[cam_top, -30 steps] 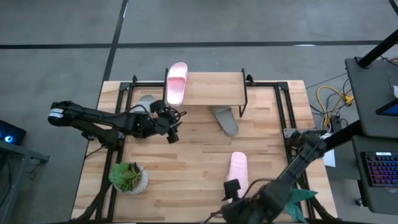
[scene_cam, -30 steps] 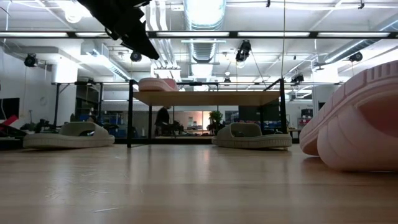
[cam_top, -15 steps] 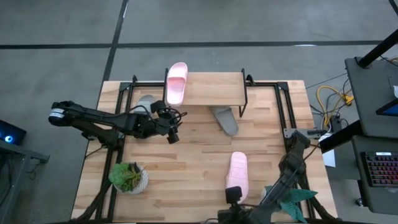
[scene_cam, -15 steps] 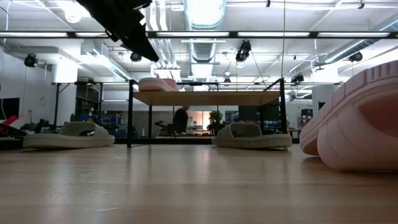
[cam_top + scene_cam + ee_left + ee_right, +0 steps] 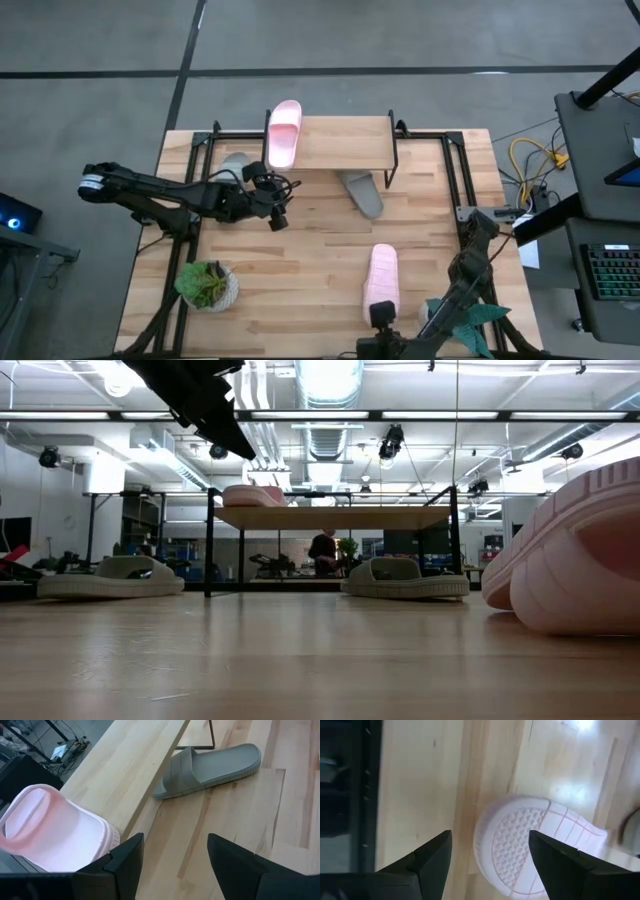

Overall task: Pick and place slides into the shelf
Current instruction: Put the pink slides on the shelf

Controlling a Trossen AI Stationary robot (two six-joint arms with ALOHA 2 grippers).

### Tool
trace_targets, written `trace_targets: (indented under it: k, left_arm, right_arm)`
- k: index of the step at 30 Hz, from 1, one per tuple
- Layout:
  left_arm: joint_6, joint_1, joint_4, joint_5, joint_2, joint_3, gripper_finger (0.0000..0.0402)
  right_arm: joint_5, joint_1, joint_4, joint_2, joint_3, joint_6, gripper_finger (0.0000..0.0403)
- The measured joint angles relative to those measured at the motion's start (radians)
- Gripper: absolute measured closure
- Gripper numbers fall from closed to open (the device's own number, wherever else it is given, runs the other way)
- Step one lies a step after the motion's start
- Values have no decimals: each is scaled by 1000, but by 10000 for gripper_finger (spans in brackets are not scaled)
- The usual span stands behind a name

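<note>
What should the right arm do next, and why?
Probably lower the right tool onto the pink slide lying sole-up at the table's near edge: the tool is open and empty, poised over that slide's end, while another pink slide already sits on the shelf.

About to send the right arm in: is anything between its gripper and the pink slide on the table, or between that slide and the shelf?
Nothing visible blocks the open right gripper from the pink slide just ahead. Toward the shelf, a grey slide lies by the right leg, near the path.
</note>
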Motion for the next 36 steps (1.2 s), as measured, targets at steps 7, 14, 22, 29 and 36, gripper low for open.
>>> trace_targets:
  k: [7, 14, 22, 29, 36]
  left_arm:
    - [-3, 0, 0, 0, 0, 0, 198]
    - [-6, 0, 0, 0, 0, 0, 198]
    - [-6, 0, 0, 1, 0, -2, 198]
    - [-8, 0, 1, 9, 0, -12, 198]
    - [-9, 0, 2, 10, 0, -43, 198]
  right_arm:
    - [52, 19, -1, 0, -88, 26, 149]
    - [81, 21, 2, -2, -158, 92, 149]
    - [143, 20, 1, -2, -186, 122, 149]
    - [158, 19, 0, -2, -189, 131, 149]
    - [136, 19, 1, -2, -205, 132, 176]
